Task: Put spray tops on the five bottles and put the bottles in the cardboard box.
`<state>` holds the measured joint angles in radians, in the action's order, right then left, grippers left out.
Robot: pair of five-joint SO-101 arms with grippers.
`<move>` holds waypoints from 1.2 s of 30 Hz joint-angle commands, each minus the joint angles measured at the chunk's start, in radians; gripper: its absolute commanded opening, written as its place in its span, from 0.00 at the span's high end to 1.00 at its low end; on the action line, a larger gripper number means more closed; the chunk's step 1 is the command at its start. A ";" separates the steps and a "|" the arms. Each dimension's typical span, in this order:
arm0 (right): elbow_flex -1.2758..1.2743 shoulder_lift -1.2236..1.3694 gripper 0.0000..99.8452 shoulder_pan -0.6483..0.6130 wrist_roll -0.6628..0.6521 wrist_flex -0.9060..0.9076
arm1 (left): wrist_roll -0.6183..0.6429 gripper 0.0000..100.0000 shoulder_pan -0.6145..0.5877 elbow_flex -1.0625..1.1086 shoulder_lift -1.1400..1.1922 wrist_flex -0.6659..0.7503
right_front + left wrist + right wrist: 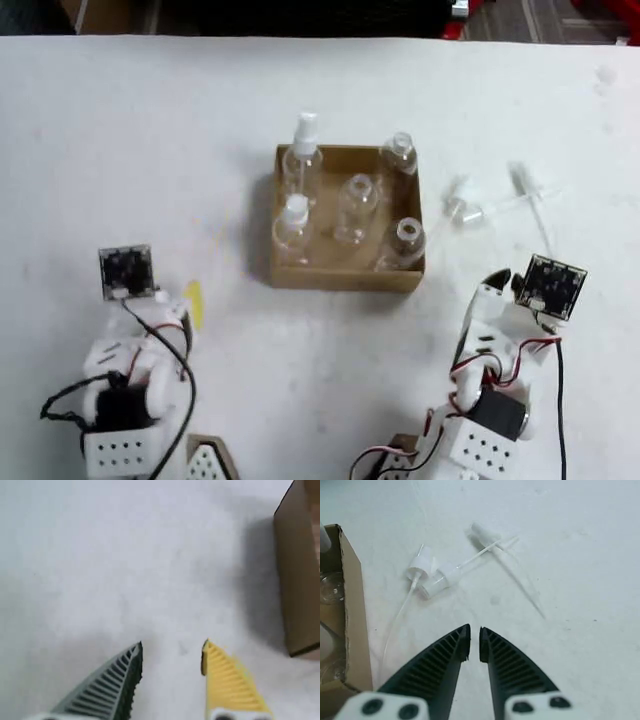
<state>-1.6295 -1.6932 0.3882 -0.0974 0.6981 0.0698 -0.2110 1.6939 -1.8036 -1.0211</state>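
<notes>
The cardboard box sits mid-table with five clear bottles standing in it. Two bottles on its left side, one behind the other, wear white spray tops. The other three have bare necks. Three loose spray tops with long dip tubes lie right of the box: two close together and one farther off. My right gripper is shut and empty, low over the table short of those tops. Left of the box, my left gripper is open over bare table.
The box's brown side wall stands close to the left gripper, and its corner is beside the right gripper. White tabletop lies all around. Both arm bases stand at the near edge.
</notes>
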 commanded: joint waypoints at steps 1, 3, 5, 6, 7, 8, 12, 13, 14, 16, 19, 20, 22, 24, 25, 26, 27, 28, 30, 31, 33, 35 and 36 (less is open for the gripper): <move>0.009 -0.005 0.98 0.004 -0.003 -0.016 | -0.037 0.81 0.016 0.000 -0.001 -0.008; 0.009 -0.005 0.98 0.004 -0.003 -0.016 | -0.037 0.81 0.016 0.000 -0.001 -0.008; 0.009 -0.005 0.98 0.004 -0.003 -0.016 | -0.037 0.81 0.016 0.000 -0.001 -0.008; 0.009 -0.005 0.98 0.004 -0.003 -0.016 | -0.037 0.81 0.016 0.000 -0.001 -0.008; 0.009 -0.005 0.98 0.004 -0.003 -0.016 | -0.037 0.81 0.016 0.000 -0.001 -0.008; 0.009 -0.005 0.98 0.004 -0.003 -0.016 | -0.037 0.81 0.016 0.000 -0.001 -0.008; 0.009 -0.005 0.98 0.004 0.002 -0.016 | -0.037 0.81 0.016 0.000 -0.001 -0.008; 0.009 -0.005 0.98 0.004 0.006 -0.016 | -0.037 0.81 0.016 0.000 -0.001 -0.005; 0.011 -0.005 0.98 0.004 0.006 -0.016 | -0.037 0.81 0.016 0.000 -0.001 0.000; 0.012 -0.005 0.98 0.002 0.008 -0.016 | -0.032 0.81 0.016 0.000 -0.001 0.002; 0.012 -0.005 0.98 -0.008 0.008 -0.018 | -0.031 0.81 0.016 0.000 -0.001 0.002; 0.012 -0.005 0.98 -0.018 0.008 -0.018 | -0.031 0.81 0.016 0.000 -0.001 0.002; 0.011 -0.005 0.98 -0.036 0.008 -0.018 | -0.031 0.81 0.016 0.000 -0.001 0.002; 0.011 -0.005 0.98 -0.038 0.008 -0.018 | -0.031 0.81 0.016 0.000 -0.001 0.002; 0.009 -0.005 0.98 -0.035 0.006 -0.019 | -0.031 0.81 0.013 0.000 -0.001 0.002; 0.009 -0.005 0.98 -0.033 0.005 -0.021 | -0.032 0.81 0.012 0.000 -0.001 0.002; 0.009 -0.005 0.98 -0.033 0.005 -0.021 | -0.032 0.81 0.012 0.000 -0.001 0.002; 0.009 -0.005 0.98 -0.033 0.003 -0.021 | -0.031 0.81 0.010 0.000 -0.001 0.002; 0.009 -0.005 0.98 -0.033 0.003 -0.021 | -0.031 0.81 0.010 0.000 -0.001 0.002; 0.008 -0.005 0.98 -0.033 0.003 -0.021 | -0.031 0.81 0.010 0.000 -0.001 0.002; -0.002 -0.005 0.98 -0.035 0.000 -0.025 | -0.031 0.81 0.010 0.000 -0.001 0.002; -0.006 -0.005 0.98 -0.036 0.000 -0.044 | -0.031 0.81 0.010 -0.006 -0.001 0.003; -0.008 -0.005 0.98 -0.033 0.002 -0.047 | -0.031 0.81 0.010 -0.014 -0.002 0.009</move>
<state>-1.6433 -1.6932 0.3636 -0.0974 0.6951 0.0437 -0.2110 1.6939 -1.8021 -1.0273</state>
